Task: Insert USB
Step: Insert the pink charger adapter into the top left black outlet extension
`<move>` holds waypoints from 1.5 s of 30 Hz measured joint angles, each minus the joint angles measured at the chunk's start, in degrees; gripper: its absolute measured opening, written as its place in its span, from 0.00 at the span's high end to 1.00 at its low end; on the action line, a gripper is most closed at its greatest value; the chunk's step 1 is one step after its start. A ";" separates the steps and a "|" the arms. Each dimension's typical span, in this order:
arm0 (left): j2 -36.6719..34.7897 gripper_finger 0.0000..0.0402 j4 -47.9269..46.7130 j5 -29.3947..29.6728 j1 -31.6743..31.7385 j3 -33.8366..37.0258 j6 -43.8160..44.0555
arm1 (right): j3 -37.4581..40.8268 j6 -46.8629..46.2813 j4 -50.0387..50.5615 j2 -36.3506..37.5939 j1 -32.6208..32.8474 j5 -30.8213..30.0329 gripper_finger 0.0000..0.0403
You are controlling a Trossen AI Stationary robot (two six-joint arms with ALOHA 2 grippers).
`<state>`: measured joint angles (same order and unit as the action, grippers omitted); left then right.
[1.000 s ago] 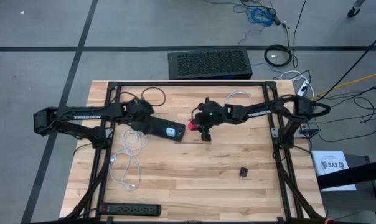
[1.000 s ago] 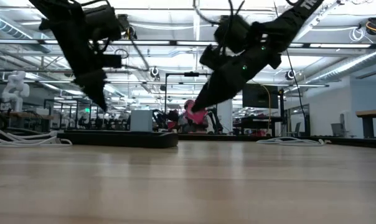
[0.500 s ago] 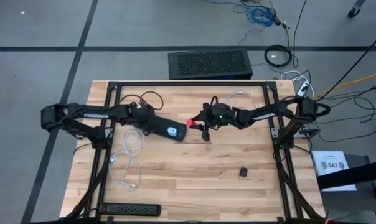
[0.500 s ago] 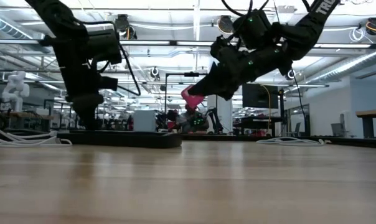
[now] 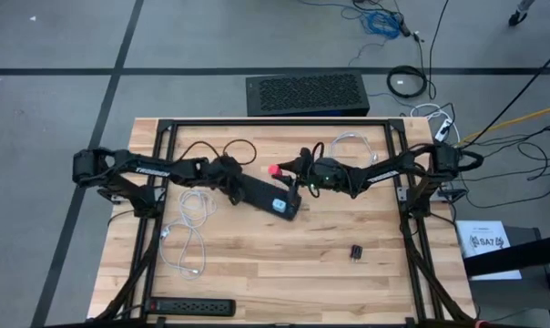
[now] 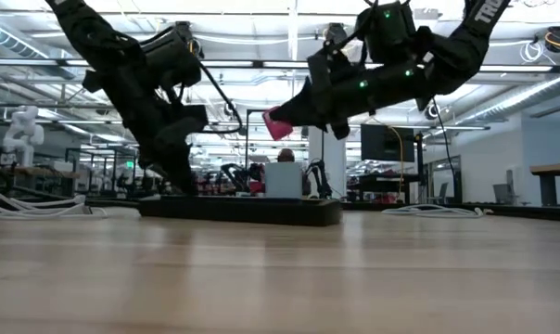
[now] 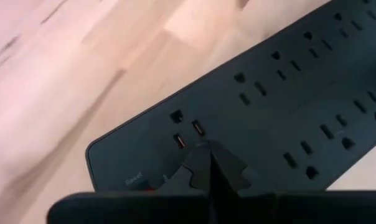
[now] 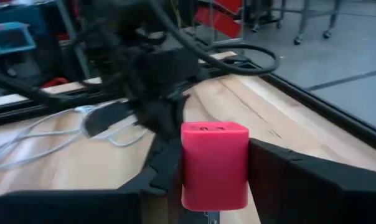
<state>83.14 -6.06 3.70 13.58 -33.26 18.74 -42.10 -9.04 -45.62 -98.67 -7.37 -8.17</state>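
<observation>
Pink charger (image 8: 214, 163) sits gripped in right pincer (image 5: 289, 168) above the power strip (image 5: 266, 194), which closed left pincer (image 5: 236, 185) steadies for plugging.

The pink plug (image 8: 214, 163) is a small blocky thing with rounded corners. It is up in the air, above the table, held from both sides. In the low view the plug (image 6: 277, 124) tilts. The black power strip (image 5: 268, 194) is long and flat. It lies slantwise on the wood, near the middle. It has rows of sockets.
</observation>
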 joint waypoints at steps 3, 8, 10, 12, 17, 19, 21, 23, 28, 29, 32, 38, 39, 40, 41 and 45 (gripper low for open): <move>2.46 1.00 3.86 0.17 -1.36 -0.07 1.68 | 0.03 -2.44 -4.88 -3.55 0.60 -0.50 0.72; 6.71 1.00 11.67 0.64 -2.96 -0.22 3.46 | -1.93 -5.46 -11.68 -10.36 1.70 -1.23 0.72; 7.66 1.00 13.82 0.71 -3.42 -0.22 3.91 | -3.32 -5.42 -12.60 -12.63 1.98 -1.87 0.72; 7.93 1.00 14.79 0.73 -3.66 -0.13 4.81 | -4.56 -5.42 -12.59 -14.85 2.22 -2.49 0.72; 7.95 1.00 15.18 1.10 -3.97 -0.07 4.98 | -6.06 -6.38 -12.55 -18.55 2.24 -2.62 0.72; 7.93 1.00 15.22 1.16 -3.97 -0.07 4.94 | -6.06 -6.77 -12.49 -19.31 2.18 -2.62 0.72; 7.94 1.00 16.25 1.21 -3.97 0.03 4.71 | -6.06 -6.80 -12.18 -19.39 2.18 -2.62 0.72; 7.88 1.00 18.59 0.94 -3.99 0.15 4.07 | -6.06 -6.77 -12.61 -19.33 2.18 -2.60 0.72; 7.25 1.00 23.34 -0.32 -4.01 0.19 1.90 | -6.06 -5.74 -13.53 -18.86 2.18 -2.38 0.72; 7.25 1.00 23.80 -0.89 -3.97 0.26 1.90 | -6.06 -5.35 -13.91 -18.62 2.18 -2.35 0.72; 7.25 1.00 24.30 -1.40 -4.01 0.26 1.89 | -6.04 -4.37 -13.93 -16.98 2.18 -2.25 0.72; 7.19 1.00 28.49 -1.41 -4.01 0.22 1.83 | -3.68 -2.10 -13.12 -11.57 1.85 -2.20 0.72; 7.16 1.00 29.77 -1.39 -4.01 0.18 1.74 | -3.07 -2.14 -12.50 -10.13 1.74 -2.23 0.72; 7.16 1.00 31.24 -1.48 -4.01 0.17 1.63 | -2.21 -2.20 -11.63 -8.37 1.73 -2.35 0.72; 7.14 1.00 32.89 -2.10 -4.01 0.17 1.39 | -1.34 -2.17 -11.10 -6.56 1.72 -2.55 0.72; 7.12 1.00 43.66 -5.64 -3.98 0.44 0.35 | 2.72 -2.25 -10.82 1.33 1.72 -2.58 0.72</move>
<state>90.26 37.61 -1.94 9.59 -32.81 19.09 -39.38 -11.29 -56.44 -97.34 -5.65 -10.75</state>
